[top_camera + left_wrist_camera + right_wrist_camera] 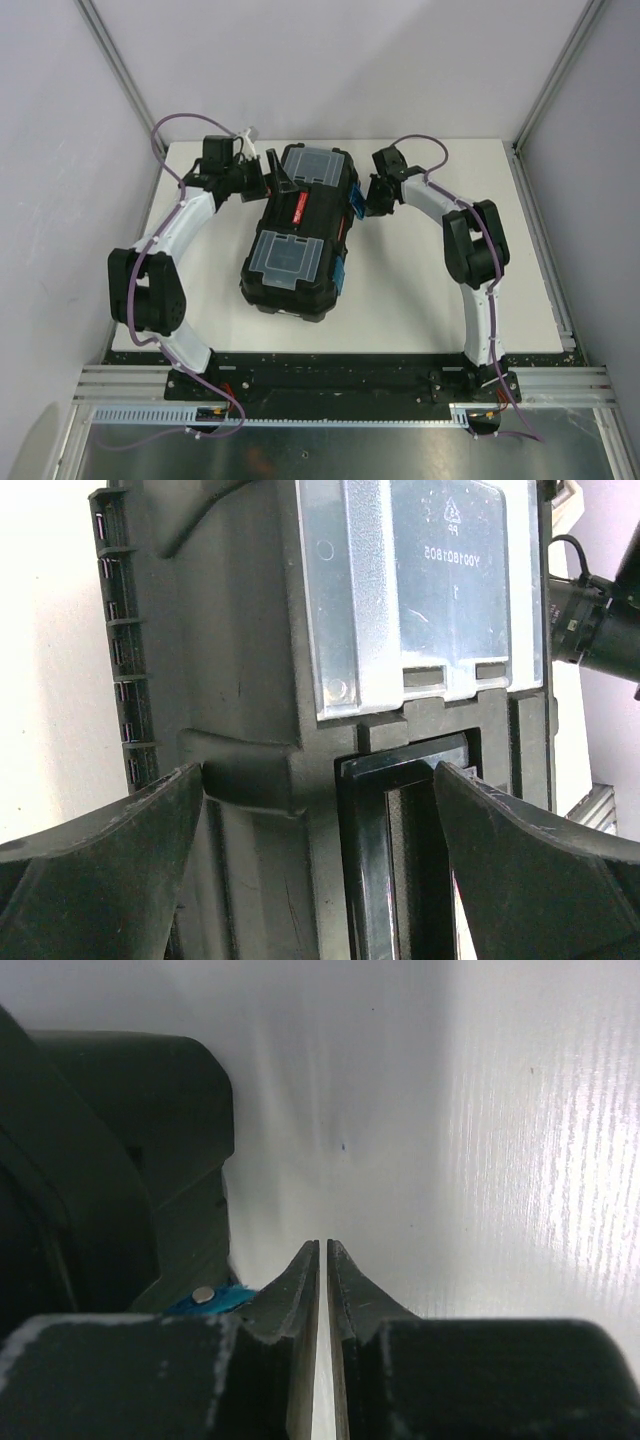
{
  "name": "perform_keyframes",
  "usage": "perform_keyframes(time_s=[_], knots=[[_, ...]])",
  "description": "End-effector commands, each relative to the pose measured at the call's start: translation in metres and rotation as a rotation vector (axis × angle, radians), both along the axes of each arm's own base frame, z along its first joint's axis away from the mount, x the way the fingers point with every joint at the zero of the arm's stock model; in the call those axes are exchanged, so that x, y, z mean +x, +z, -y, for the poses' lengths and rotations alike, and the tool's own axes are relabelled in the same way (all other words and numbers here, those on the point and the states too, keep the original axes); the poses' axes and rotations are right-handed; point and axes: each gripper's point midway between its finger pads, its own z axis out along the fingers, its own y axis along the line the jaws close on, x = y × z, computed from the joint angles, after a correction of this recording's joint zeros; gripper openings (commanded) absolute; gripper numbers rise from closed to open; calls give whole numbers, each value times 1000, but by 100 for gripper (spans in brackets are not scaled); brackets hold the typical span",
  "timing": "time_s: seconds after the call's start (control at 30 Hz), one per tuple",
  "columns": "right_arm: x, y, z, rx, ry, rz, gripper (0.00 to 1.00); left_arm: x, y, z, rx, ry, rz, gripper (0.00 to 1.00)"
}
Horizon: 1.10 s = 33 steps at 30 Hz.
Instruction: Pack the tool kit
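The black toolbox (298, 232) lies closed in the middle of the table, with two clear lid compartments (283, 256) and a red-marked handle (299, 208). My left gripper (276, 180) is open over the box's far left part. In the left wrist view its jaws (318, 775) straddle the lid beside the handle (400, 820), below a clear compartment (420, 590). My right gripper (373, 198) is shut and empty, next to the box's right side by a blue latch (354, 201). The right wrist view shows the gripper (323, 1245) just right of that latch (212, 1298). No screwdrivers are in view.
The white table (420, 290) has raised metal rails along its right edge (545, 240) and near edge (340, 385). Grey walls close in the left, back and right. The right arm's elbow (475, 245) stands to the right of the box.
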Motion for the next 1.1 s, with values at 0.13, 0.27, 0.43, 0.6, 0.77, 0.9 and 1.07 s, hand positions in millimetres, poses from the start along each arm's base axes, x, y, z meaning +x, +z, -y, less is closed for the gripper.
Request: perform_keyframes(time_s=[0.13,0.27,0.43,0.6,0.77,0.9,1.07], knots=[[20,9,-66,213,90,68,10,-48,-37,60,-52,-258,-107,96],[28,10,-74,217,101,87,9,-62,-55,74,-36,-314,-141,90],[33,12,-82,227,113,100,7,-82,-72,91,-16,-392,-167,86],[34,14,-94,250,132,102,5,-99,-82,109,-6,-463,-183,85],[31,12,-115,295,151,84,4,-112,-85,128,-12,-536,-184,82],[27,12,-134,357,166,71,2,-115,-83,136,-39,-564,-198,80],[22,15,-156,455,181,52,0,-116,-80,141,-66,-588,-199,79]])
